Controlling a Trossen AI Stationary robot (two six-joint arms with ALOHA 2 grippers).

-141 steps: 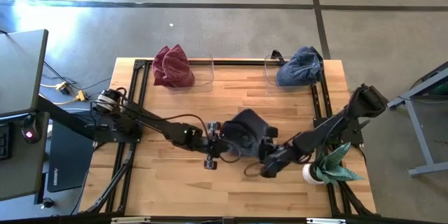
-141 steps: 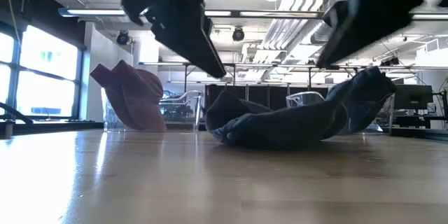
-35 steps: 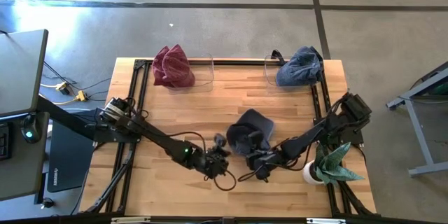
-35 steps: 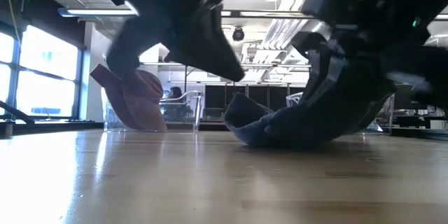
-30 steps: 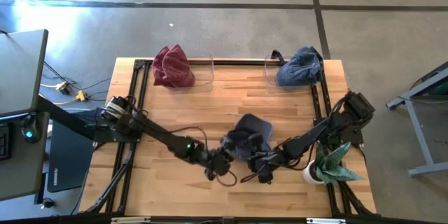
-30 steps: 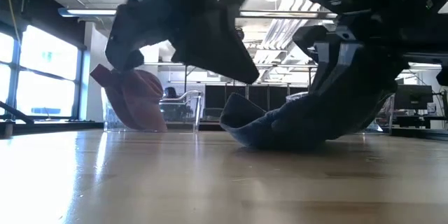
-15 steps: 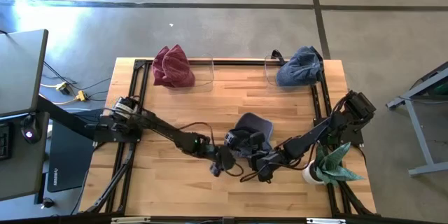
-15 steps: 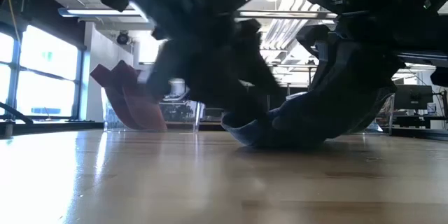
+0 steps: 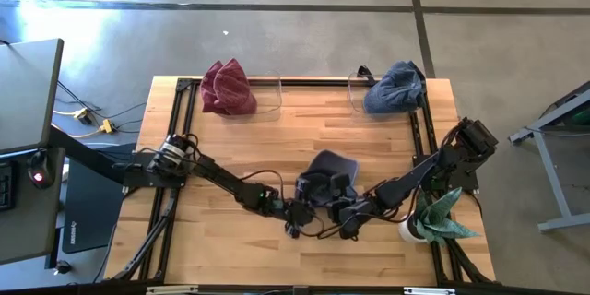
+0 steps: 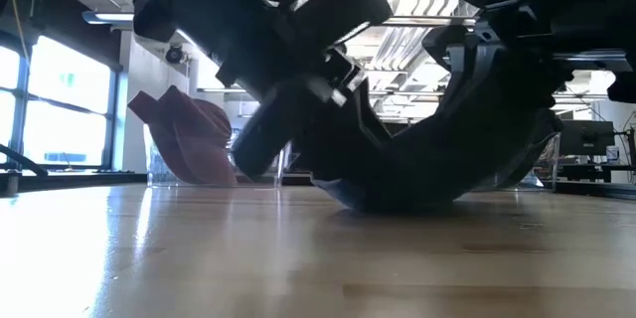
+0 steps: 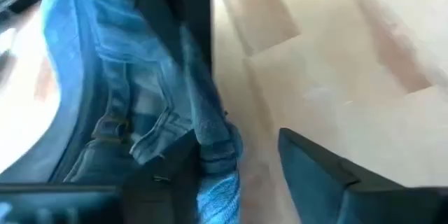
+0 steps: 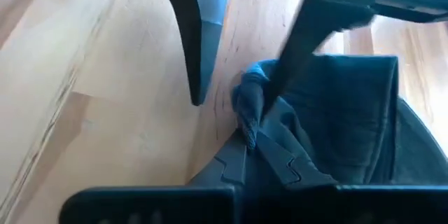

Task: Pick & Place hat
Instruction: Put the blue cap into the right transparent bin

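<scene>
You're over the wooden table (image 9: 230, 143), bright ceiling lights in the room behind. A red hat (image 9: 227, 88) and blue hat (image 9: 395, 89) sit at the far edge. Mid-table, your right gripper (image 9: 337, 211) pinches the denim hat (image 9: 328, 174); your left gripper (image 12: 241, 56) straddles its edge, fingers parted.

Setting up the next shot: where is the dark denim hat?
In the high view the denim hat lies at the table's centre-front, between the left hand and right hand.

The hat (image 9: 329, 173) is matt blue denim cloth with stitched seams, on a smooth light wooden table (image 9: 230, 147).
</scene>
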